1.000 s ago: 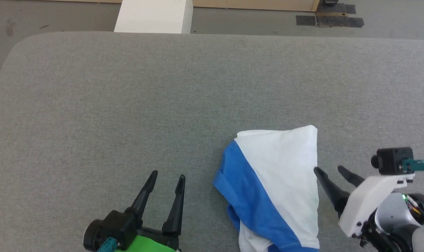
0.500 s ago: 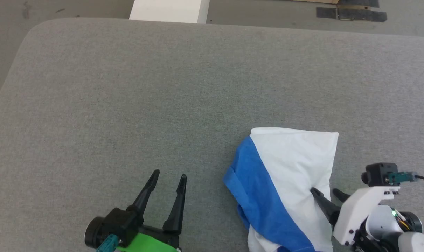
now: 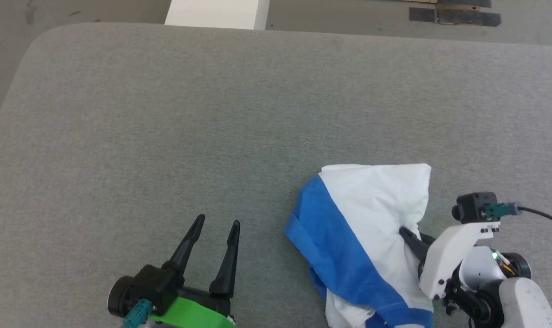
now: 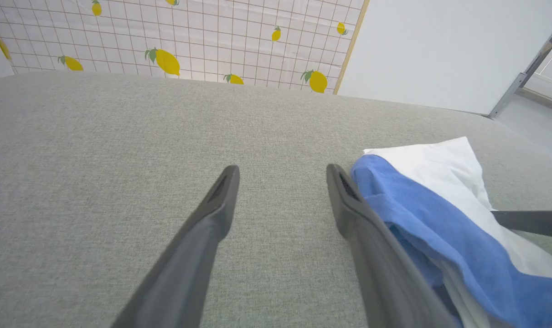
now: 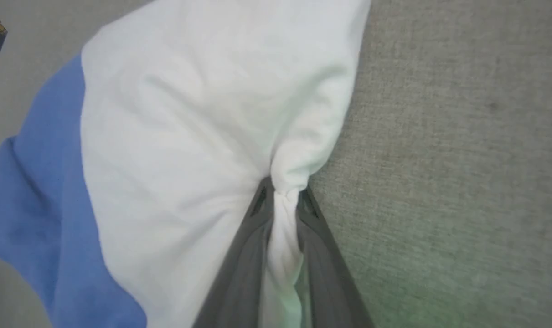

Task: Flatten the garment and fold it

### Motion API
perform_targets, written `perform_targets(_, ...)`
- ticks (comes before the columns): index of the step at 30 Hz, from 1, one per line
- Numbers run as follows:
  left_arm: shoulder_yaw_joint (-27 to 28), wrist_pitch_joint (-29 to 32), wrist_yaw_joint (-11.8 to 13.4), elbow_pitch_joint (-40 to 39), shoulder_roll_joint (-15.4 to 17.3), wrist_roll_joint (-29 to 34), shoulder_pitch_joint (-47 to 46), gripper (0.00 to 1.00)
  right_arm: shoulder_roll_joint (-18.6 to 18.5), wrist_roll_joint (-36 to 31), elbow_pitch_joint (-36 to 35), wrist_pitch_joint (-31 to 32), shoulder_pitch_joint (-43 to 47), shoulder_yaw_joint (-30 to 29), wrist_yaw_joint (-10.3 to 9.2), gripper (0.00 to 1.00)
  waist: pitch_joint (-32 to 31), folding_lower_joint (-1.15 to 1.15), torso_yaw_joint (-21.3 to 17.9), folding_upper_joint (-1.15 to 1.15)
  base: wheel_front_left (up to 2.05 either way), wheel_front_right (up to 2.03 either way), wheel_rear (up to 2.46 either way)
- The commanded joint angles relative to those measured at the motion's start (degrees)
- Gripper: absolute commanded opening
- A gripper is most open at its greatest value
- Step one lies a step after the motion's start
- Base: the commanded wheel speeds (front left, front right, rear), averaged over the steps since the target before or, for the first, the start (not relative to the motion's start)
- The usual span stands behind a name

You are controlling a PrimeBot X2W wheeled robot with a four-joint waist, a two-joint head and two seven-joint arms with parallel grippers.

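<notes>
We saw one crumpled white cotton T-shirt (image 3: 376,209) with a blue sleeve, near right on one grey fabric table (image 3: 212,114). Of our two grippers, the right gripper (image 5: 282,193) pinched its white edge and the left gripper (image 3: 218,221) stood wide, empty.

Grey fabric table (image 3: 166,114), bunched garment (image 3: 376,214) on it

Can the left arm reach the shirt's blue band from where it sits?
Probably yes: the left tool is open, the shirt's blue band lies close beside it, bare table between. The right tool pinches the shirt's right edge.
</notes>
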Motion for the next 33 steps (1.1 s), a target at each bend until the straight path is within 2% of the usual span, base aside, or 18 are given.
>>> perform_targets(1, 0.2, -0.3, -0.1, -0.2, 0.3, -0.2, -0.5, 1.00, -0.2, -1.6, 0.3, 0.6, -1.2, -0.9, -0.13, 0.00, -0.6, 0.00, -1.8, 0.00, 0.00, 0.00, 0.00)
perform_targets(4, 0.2, -0.3, 0.0, -0.5, 0.6, 0.0, -0.8, 1.00, -0.4, -4.4, -1.0, 2.3, -2.5, -2.0, -0.13, 0.00, -0.5, 0.00, -3.5, 0.00, 0.00, 0.00, 0.00)
perform_targets(8, 0.4, 0.0, 0.0, -1.4, 1.3, 0.4, -1.6, 1.00, -3.7, -6.3, -2.9, 5.0, -4.8, -2.6, -0.13, 0.00, 0.5, 0.00, -6.3, 0.00, 0.00, 0.00, 0.00)
perform_targets(16, 1.1, 2.0, 0.2, -4.4, 3.6, 1.6, -4.2, 1.00, -14.1, -8.0, -2.4, 7.7, -11.9, -1.7, -0.13, 0.00, 4.8, 0.00, -12.8, 0.00, 0.00, 0.00, 0.00)
perform_targets(22, 1.3, 4.5, 0.2, -8.0, 5.4, 3.2, -7.7, 1.00, -22.1, -8.8, -0.9, 7.4, -17.5, -1.6, -0.13, 0.00, 10.1, 0.00, -16.0, 0.00, 0.00, 0.00, 0.00)
perform_targets(23, 1.8, 6.3, 0.4, -11.0, 6.8, 4.6, -10.2, 1.00, -27.3, -9.5, 0.2, 6.1, -20.8, -2.8, -0.13, 0.00, 13.8, 0.00, -17.1, 0.00, 0.00, 0.00, 0.00)
perform_targets(29, 2.7, 8.3, 0.6, -15.2, 8.6, 6.1, -13.2, 1.00, -33.4, -11.6, 2.2, 5.2, -23.7, -4.4, -0.13, 0.00, 18.5, 0.00, -17.7, 0.00, 0.00, 0.00, 0.00)
perform_targets(33, 2.6, 9.7, 0.6, -17.1, 9.5, 7.2, -14.7, 1.00, -36.1, -13.0, 3.9, 3.8, -25.2, -5.6, -0.13, 0.00, 21.4, 0.00, -17.8, 0.00, 0.00, 0.00, 0.00)
